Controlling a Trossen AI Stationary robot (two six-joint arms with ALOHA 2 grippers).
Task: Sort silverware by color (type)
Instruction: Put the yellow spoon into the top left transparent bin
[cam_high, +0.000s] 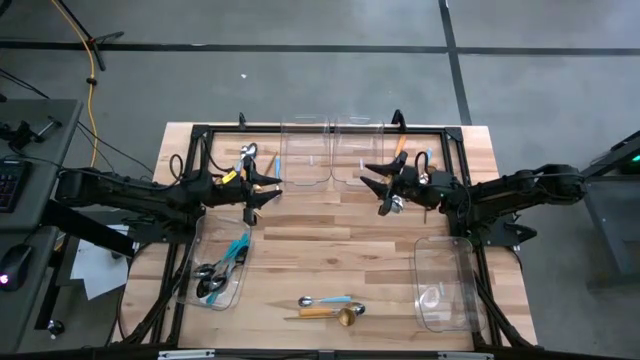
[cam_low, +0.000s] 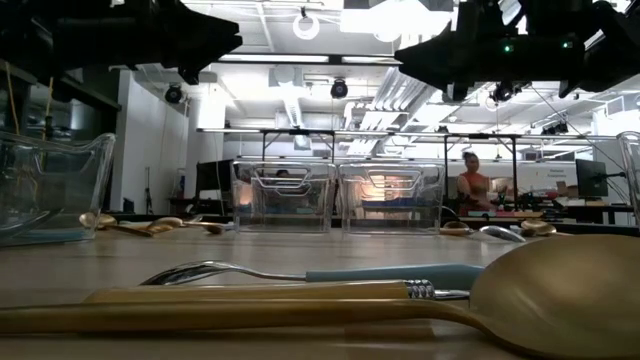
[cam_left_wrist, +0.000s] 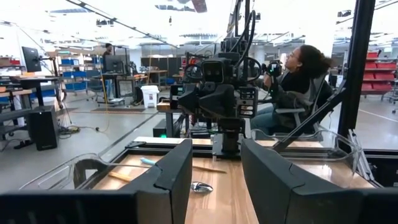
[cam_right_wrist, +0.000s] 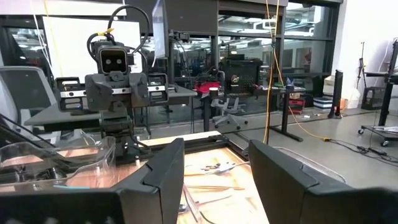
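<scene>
Near edge, 6 o'clock on bench (cam_high: 330, 225): gold spoon (cam_high: 343, 316) and light-blue-handled spoon (cam_high: 325, 300) lying loose, touching or nearly so. At 8 o'clock, left bin (cam_high: 195, 275) holding dark spoons with blue handles (cam_high: 222, 270). At 4 o'clock, right bin (cam_high: 445, 285), contents unclear. Mid-bench: left hand (cam_high: 262, 187) at 10 o'clock, fingers apart, empty; right hand (cam_high: 380, 185) at 2 o'clock, fingers apart, empty. Far edge, 12 o'clock: two clear bins (cam_high: 330, 150), more utensils beside. Probably best: drop over one handle only, clear of its neighbour.

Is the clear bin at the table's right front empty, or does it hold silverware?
Empty, as far as the high view shows: through the right front bin only bare wood appears, while the left bin holds dark spoons with blue handles.
</scene>
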